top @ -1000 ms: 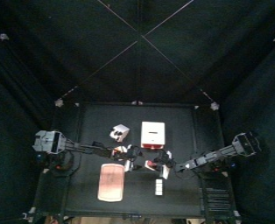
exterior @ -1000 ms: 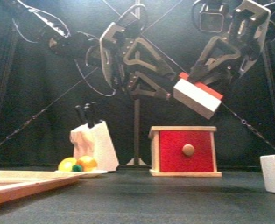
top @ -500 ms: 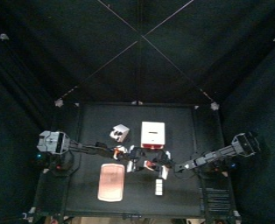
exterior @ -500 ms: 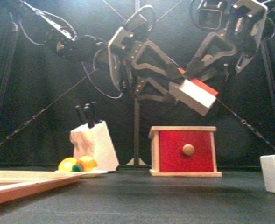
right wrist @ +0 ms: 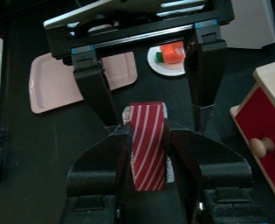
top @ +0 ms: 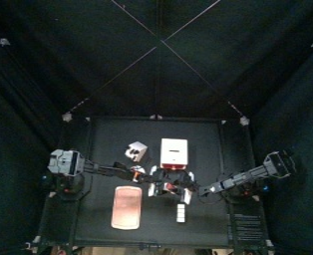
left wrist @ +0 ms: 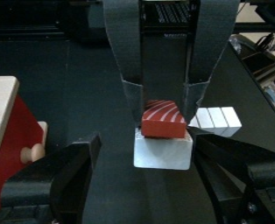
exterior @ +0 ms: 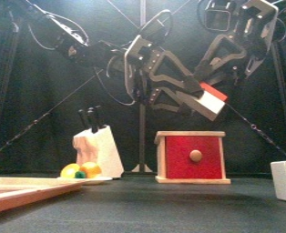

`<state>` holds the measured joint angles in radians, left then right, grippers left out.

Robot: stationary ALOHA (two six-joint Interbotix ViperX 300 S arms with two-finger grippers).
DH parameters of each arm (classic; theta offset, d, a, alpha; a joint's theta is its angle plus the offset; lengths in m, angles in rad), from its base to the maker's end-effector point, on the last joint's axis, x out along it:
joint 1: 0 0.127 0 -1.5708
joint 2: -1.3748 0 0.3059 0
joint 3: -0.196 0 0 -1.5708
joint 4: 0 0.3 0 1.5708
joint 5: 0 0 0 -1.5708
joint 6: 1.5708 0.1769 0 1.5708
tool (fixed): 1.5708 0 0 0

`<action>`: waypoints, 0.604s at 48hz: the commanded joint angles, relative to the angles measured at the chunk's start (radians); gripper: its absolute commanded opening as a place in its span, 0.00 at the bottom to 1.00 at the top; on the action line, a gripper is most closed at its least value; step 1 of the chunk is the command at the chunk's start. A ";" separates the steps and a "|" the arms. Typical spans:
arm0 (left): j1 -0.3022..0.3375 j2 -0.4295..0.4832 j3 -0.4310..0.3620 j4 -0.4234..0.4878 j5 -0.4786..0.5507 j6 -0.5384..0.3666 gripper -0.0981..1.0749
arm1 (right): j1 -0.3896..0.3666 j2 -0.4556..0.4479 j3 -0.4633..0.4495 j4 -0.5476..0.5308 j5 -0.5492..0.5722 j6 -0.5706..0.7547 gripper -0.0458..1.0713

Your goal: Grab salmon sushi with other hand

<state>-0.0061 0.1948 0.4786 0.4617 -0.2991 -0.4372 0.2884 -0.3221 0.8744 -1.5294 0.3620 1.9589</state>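
the right gripper (right wrist: 146, 131) clamps the salmon sushi (exterior: 208, 99) in midair above the table (top: 100, 139). the left gripper (exterior: 170, 89), jaws spread wide, hangs at the sushi's nine o'clock in the front view, around its white end. below stand a red box (exterior: 190, 157), a white knife block (exterior: 97, 151) and a pink tray (top: 125, 208) at seven o'clock.

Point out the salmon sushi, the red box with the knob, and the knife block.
salmon sushi (right wrist: 144, 140), right wrist view, striped salmon top.
red box (exterior: 172, 157), front view, red face beside the knob.
knife block (exterior: 99, 149), front view, white side.
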 commanded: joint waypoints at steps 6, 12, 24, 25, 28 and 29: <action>0.000 -0.018 -0.025 -0.002 0.009 0.000 0.91 | -0.002 -0.012 -0.021 -0.003 0.003 0.003 0.48; 0.000 -0.018 -0.026 -0.003 0.009 0.000 0.84 | -0.002 -0.012 -0.021 -0.003 0.003 0.003 0.48; 0.000 -0.025 -0.029 0.000 0.009 0.002 0.71 | -0.002 -0.012 -0.020 -0.003 0.003 0.008 0.48; 0.000 -0.025 -0.029 0.000 0.009 0.002 0.70 | -0.003 -0.012 -0.018 -0.003 0.003 0.008 0.48; -0.002 -0.025 -0.029 -0.002 0.009 0.002 0.68 | -0.003 -0.012 -0.018 -0.003 0.003 0.009 0.48; 0.000 -0.025 -0.029 -0.003 0.009 0.002 0.68 | -0.003 -0.012 -0.018 -0.003 0.003 0.009 0.48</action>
<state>-0.0107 0.1948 0.4786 0.4617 -0.2869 -0.4372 0.2853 -0.3221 0.8744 -1.5294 0.3636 1.9650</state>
